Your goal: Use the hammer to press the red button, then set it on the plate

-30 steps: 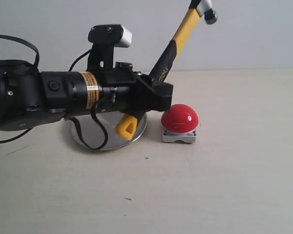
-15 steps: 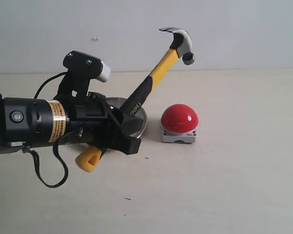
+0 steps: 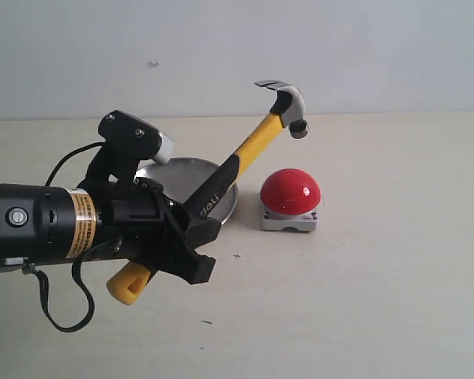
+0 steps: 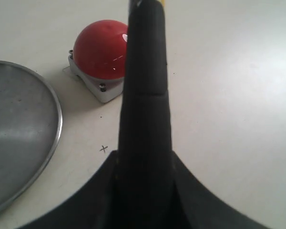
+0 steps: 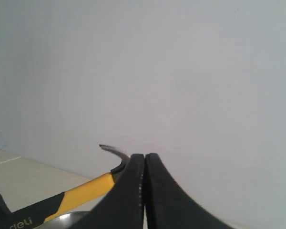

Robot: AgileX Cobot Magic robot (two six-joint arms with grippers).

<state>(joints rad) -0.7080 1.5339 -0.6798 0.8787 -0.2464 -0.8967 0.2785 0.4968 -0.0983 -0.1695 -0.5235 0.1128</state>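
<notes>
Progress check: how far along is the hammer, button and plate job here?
Done: the left pincer grips the hammer by its handle. In hand: the head hangs above the red button, not touching it, so the press looks still to come. Left: laying the hammer on the plate, whose visible part is bare. The right pincer is shut on nothing.

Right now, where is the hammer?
In the exterior view the hammer is left of centre, gripped by the left pincer, slanting up past the plate; its head hangs in the air above the red button, not touching it.
</notes>
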